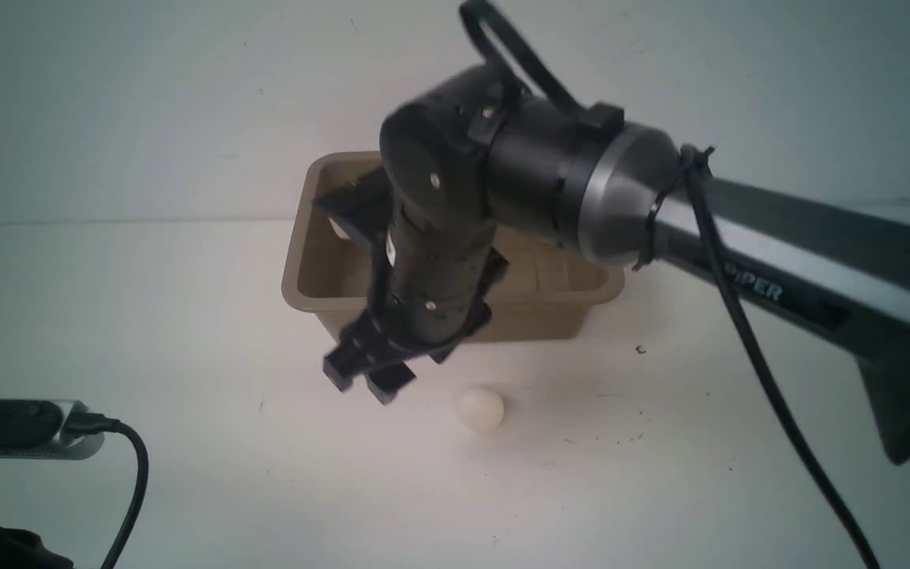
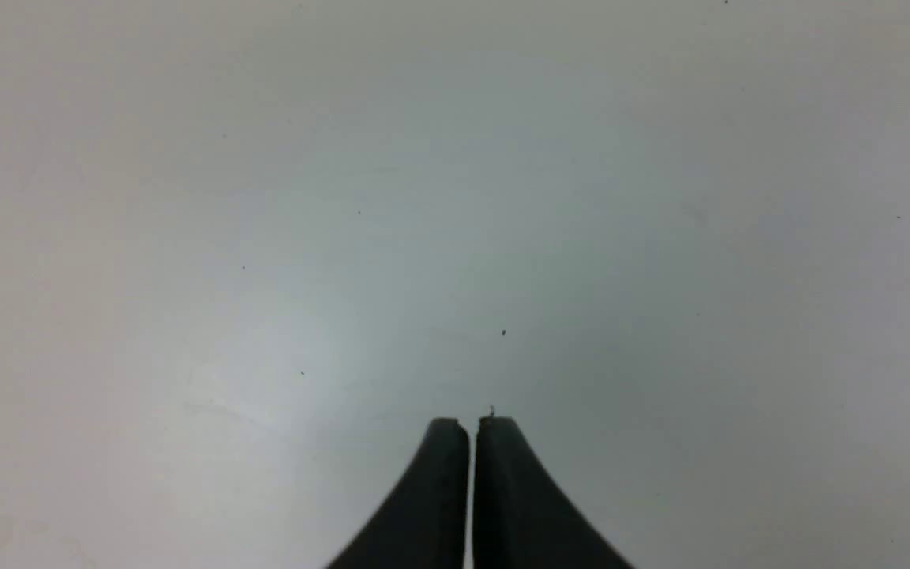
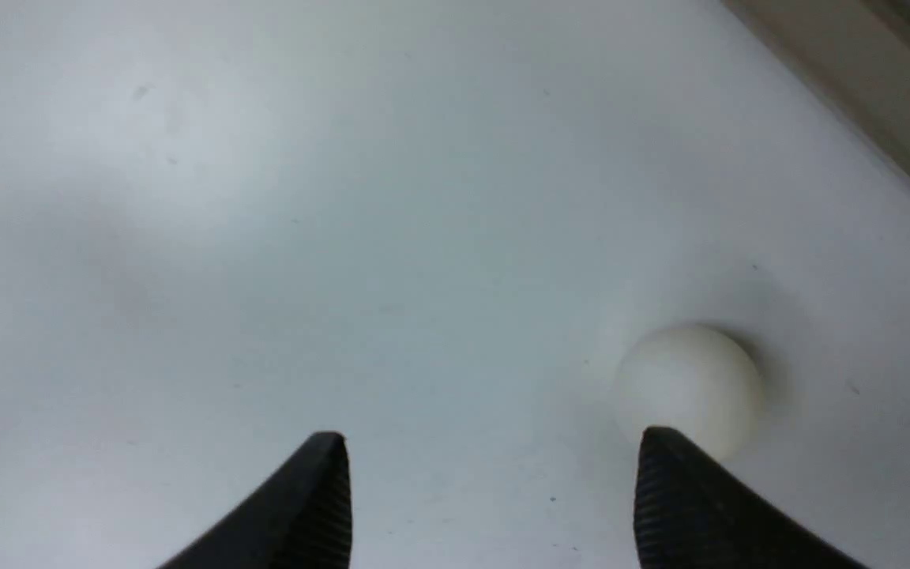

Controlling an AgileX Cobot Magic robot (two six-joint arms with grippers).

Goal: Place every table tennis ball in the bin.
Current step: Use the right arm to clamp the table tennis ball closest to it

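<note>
1. The table (image 1: 210,379) is white and smooth, marked with small dark specks and faint scuffs.
2. Behind it stands a plain, pale wall (image 1: 147,103).
3. The bin (image 1: 455,324) sits on the table near the wall, partly hidden by the right arm (image 1: 565,170).
4. One ball (image 1: 481,408) lies on the table, between the bin and the camera in the front view.
5. The right gripper (image 3: 494,442) has its fingers apart, with nothing between them; one finger overlaps the ball in its wrist view.
6. The left gripper (image 2: 472,427) points at bare table, its fingertips almost together.
</note>
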